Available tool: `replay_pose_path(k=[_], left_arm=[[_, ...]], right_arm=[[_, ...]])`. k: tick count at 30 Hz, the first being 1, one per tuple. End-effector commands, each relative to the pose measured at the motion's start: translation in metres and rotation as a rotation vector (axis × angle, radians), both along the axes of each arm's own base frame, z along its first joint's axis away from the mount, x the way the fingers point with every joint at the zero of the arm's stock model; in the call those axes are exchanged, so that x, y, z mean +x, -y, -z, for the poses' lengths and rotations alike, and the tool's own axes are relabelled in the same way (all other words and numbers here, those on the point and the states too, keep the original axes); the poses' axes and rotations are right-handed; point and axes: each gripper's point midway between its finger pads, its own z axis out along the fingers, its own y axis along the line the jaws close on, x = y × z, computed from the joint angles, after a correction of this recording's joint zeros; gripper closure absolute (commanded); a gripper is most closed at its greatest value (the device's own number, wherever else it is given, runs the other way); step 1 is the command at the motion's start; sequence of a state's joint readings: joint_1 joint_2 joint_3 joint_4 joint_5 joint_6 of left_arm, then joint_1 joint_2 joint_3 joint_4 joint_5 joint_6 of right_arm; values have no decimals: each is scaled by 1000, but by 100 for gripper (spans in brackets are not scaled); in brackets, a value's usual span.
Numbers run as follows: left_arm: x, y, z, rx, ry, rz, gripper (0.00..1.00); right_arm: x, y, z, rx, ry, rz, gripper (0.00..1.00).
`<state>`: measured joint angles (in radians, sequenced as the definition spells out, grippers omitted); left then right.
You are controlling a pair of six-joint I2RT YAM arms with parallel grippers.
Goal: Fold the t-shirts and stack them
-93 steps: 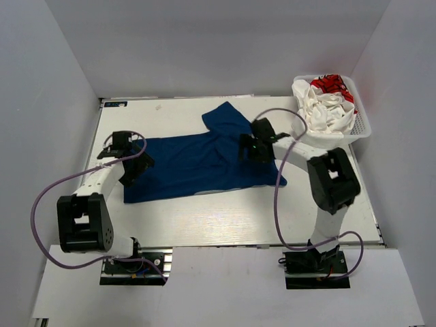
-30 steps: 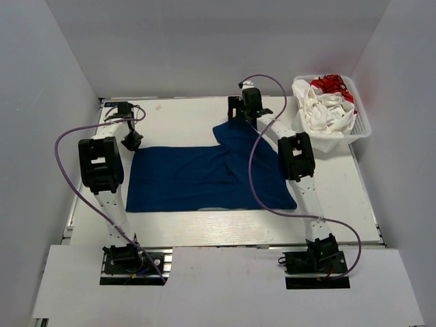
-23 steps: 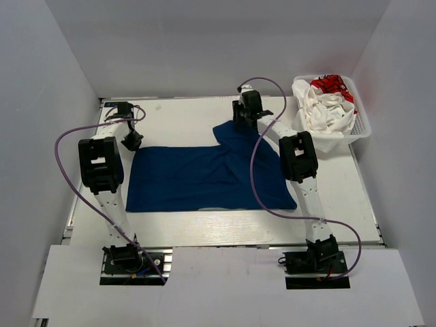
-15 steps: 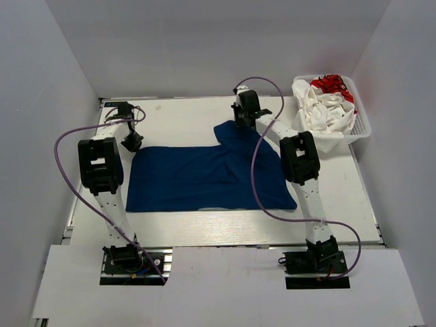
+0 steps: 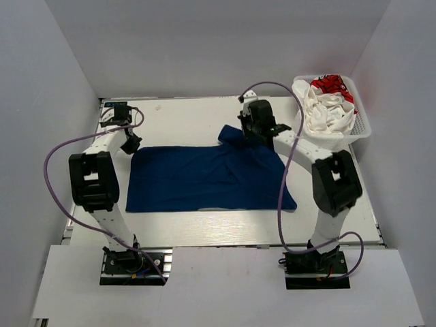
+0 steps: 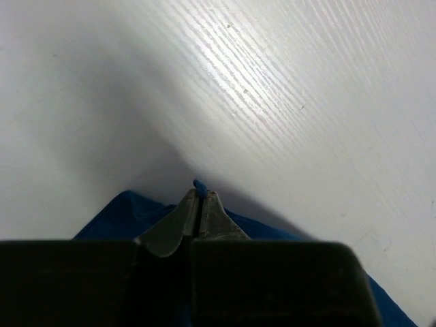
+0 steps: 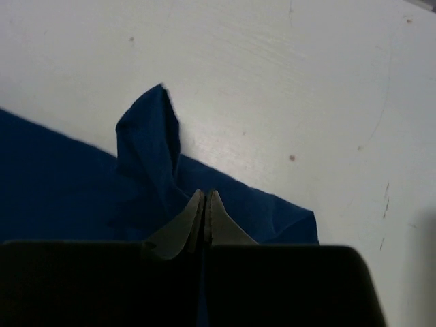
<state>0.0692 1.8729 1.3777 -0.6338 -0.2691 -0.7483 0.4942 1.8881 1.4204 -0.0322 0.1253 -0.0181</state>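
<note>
The blue t-shirt (image 5: 204, 177) lies spread out on the white table (image 5: 184, 116), its far sleeve (image 5: 228, 133) bunched into a peak (image 7: 153, 129). My left gripper (image 5: 131, 142) is at the shirt's far left corner, shut on a pinch of blue cloth (image 6: 198, 184) that pokes out past its tips (image 6: 200, 197). At that far sleeve, my right gripper (image 5: 253, 131) is shut, and creases in the cloth run up into its tips (image 7: 206, 197). The white t-shirt with the red print (image 5: 325, 107) is heaped in the basket.
A white mesh basket (image 5: 361, 131) stands at the far right corner of the table. White walls close in on the left, back and right. Purple cables loop over both arms.
My right gripper has closed on the far sleeve and lifted it. The left arm's elbow has shifted a little; its gripper has closed on the cloth.
</note>
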Motion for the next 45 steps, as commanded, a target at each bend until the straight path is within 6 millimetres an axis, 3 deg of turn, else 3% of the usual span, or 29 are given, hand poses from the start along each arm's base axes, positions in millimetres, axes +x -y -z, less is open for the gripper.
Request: replay_pose_path(k=[1, 2, 3, 5, 6, 7, 8, 16, 17, 21, 25, 30, 39, 42, 43, 45], left_arm=[[-7, -7, -31, 46, 74, -19, 100], [-13, -6, -29, 45, 67, -19, 100], [-16, -9, -36, 62, 78, -18, 100], [-23, -11, -35, 74, 77, -25, 100], [-24, -13, -37, 89, 84, -22, 100], [-26, -13, -41, 90, 94, -23, 100], [-30, -13, -39, 89, 88, -23, 100], [-28, -9, -45, 97, 129, 39, 100], [-30, -9, -42, 97, 120, 40, 100], [-34, -16, -40, 131, 104, 27, 100], [-31, -18, -51, 147, 121, 31, 100], [-34, -18, -60, 147, 126, 31, 100], [-70, -22, -43, 153, 50, -33, 100], [-84, -25, -27, 154, 4, -52, 100], [-89, -24, -23, 146, -10, -64, 98], [-95, -23, -12, 135, -39, -81, 78]], right_arm=[[-17, 10, -29, 17, 97, 24, 100], [-26, 13, -21, 6, 77, 27, 100], [-32, 16, -43, 29, 118, 27, 100], [-46, 23, -31, 7, 97, 33, 100], [-52, 29, -50, 18, 133, 45, 100], [-58, 35, -39, -3, 117, 57, 100], [-64, 37, -47, -1, 132, 54, 100], [-99, 59, -65, -3, 166, 72, 100], [-106, 60, -53, -23, 129, 61, 100], [-123, 64, -37, -41, 78, 61, 100], [-135, 76, -24, -40, 40, 115, 100], [-150, 82, -26, 12, 39, 137, 100], [-178, 87, -9, 64, -37, 140, 100], [-191, 83, 5, 91, -79, 108, 100], [-193, 81, 6, 97, -81, 96, 100], [-205, 77, 25, 113, -135, 65, 100]])
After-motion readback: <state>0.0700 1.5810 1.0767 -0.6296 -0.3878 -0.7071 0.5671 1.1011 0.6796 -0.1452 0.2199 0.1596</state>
